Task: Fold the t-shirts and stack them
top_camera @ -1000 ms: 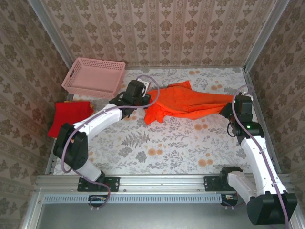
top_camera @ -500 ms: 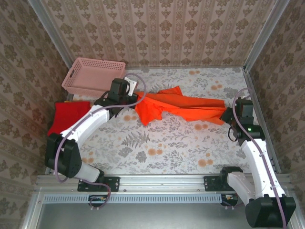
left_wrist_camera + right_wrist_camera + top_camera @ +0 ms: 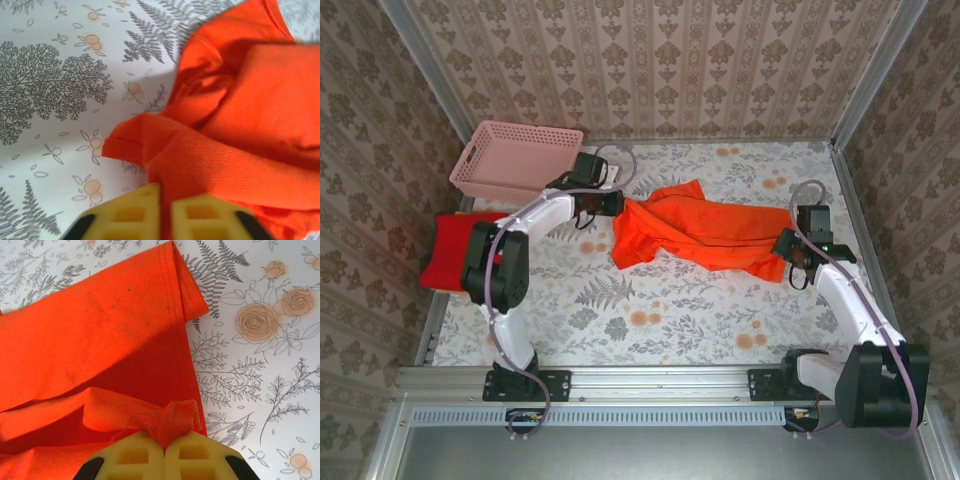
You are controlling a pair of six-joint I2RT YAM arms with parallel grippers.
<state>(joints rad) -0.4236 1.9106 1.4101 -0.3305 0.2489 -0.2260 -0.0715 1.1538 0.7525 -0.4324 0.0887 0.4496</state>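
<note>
Right wrist: gripper (image 3: 164,450) pinching crumpled orange t-shirt (image 3: 100,330)

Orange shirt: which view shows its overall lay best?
Top external: the orange shirt shows whole, spread between the left tool and right tool. The left wrist view gives a close-up of a sleeve and bunched cloth at its tool; the right wrist view, a hemmed edge and a pinched corner.

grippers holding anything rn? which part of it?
Both hold the bright orange cloth t-shirt. The left gripper pinches a bunched fold at its left end; the right gripper pinches a tuft of fabric at its right end.
</note>
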